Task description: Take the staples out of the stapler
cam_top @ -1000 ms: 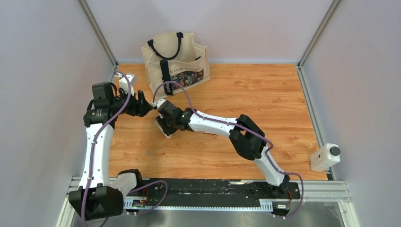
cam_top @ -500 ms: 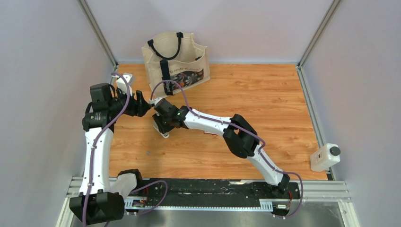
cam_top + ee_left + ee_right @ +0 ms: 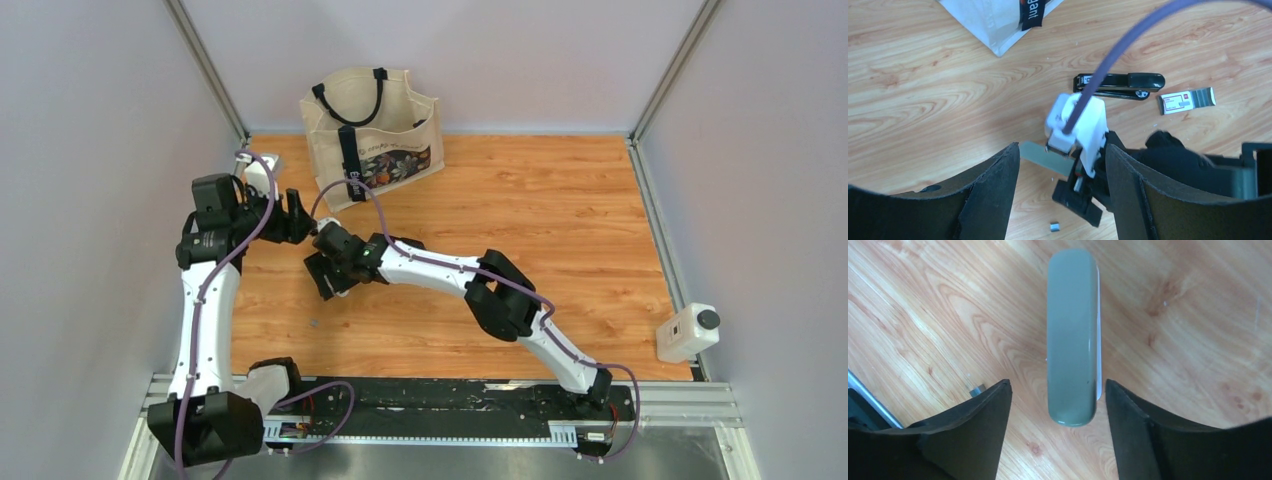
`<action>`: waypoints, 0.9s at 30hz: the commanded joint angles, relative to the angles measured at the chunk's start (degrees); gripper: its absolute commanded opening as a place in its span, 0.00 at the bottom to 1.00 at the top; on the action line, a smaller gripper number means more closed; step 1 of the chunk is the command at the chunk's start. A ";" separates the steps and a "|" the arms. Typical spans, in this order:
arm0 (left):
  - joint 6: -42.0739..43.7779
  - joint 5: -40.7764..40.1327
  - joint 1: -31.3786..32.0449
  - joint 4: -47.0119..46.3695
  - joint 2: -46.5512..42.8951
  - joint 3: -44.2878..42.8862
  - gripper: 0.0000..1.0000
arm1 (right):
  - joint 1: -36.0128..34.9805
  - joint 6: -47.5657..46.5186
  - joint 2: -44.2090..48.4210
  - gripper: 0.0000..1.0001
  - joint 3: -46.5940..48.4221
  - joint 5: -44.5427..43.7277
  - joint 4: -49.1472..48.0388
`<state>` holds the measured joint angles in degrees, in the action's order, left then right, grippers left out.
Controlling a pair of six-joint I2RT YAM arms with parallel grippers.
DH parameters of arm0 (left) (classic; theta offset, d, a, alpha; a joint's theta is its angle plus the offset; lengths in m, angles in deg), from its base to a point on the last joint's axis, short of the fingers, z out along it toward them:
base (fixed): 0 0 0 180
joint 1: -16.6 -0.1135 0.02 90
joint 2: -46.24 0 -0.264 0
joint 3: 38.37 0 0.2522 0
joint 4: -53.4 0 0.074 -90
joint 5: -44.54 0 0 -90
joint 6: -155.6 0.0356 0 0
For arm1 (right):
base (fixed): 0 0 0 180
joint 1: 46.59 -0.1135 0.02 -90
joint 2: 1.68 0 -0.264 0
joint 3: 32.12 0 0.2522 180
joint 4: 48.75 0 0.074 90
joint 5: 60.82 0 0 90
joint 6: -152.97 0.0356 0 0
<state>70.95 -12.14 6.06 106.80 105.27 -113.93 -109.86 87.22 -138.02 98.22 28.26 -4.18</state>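
- Stapler (image 3: 1072,335): a smooth, rounded dull-grey bar with a thin pale edge. It lies flat on the grainy wood table (image 3: 1198,315).
- Right gripper (image 3: 1058,386): matte black fingers spread wide on either side of the stapler's near end, not touching it.
- Left gripper (image 3: 1062,152): jaws apart and holding nothing, close by the right wrist.
- Staple strip (image 3: 1054,226): tiny, grey and metallic, lying on the wood near the stapler.
- Glossy black stapler (image 3: 1120,85) and flat red-and-white box (image 3: 1185,100): side by side farther off.

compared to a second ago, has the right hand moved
Yes. The right hand has shifted left in the top view, judged against the unmoved tote bag.
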 commanded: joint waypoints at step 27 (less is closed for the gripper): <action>5.11 -2.56 6.76 -0.53 3.55 5.11 0.83 | 16.24 -33.04 15.66 0.85 -10.23 2.86 11.29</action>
<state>73.66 -14.30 11.00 105.92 108.42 -109.47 -93.35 58.87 -122.15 87.42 29.72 6.34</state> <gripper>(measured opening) 0.832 0.853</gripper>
